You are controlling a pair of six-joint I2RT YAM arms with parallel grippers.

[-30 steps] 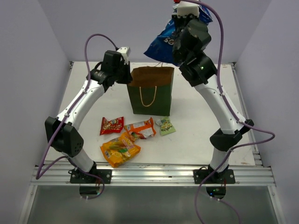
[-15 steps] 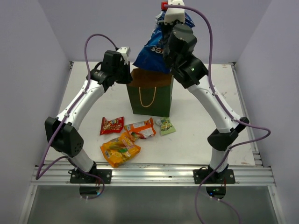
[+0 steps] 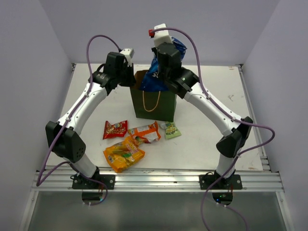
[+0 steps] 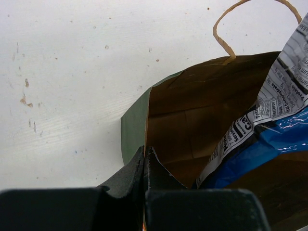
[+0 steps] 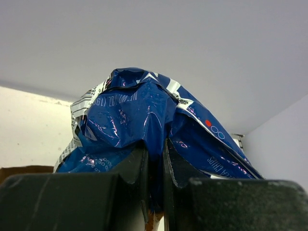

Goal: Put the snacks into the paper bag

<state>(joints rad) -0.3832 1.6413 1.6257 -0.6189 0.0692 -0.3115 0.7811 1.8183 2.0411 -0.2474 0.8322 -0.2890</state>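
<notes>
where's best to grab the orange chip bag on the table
Pinch the orange chip bag at its near-left edge, coming straight down from above. It lies flat on the table, so probably only a thin edge is grippable, and the orange-white packet crowds its far-right corner.

The dark green paper bag stands upright at mid-table, its brown-lined mouth open and a tan cord handle hanging on its near face. The left end effector pinches its left rim. The large blue Doritos bag, crumpled and shiny, hangs tilted with its lower end inside the bag's mouth, its top clamped in the right end effector.

Four packets lie flat near the bag: small red packet left, orange-white packet middle, small green packet right. The orange chip bag lies nearest, touching the orange-white one.
</notes>
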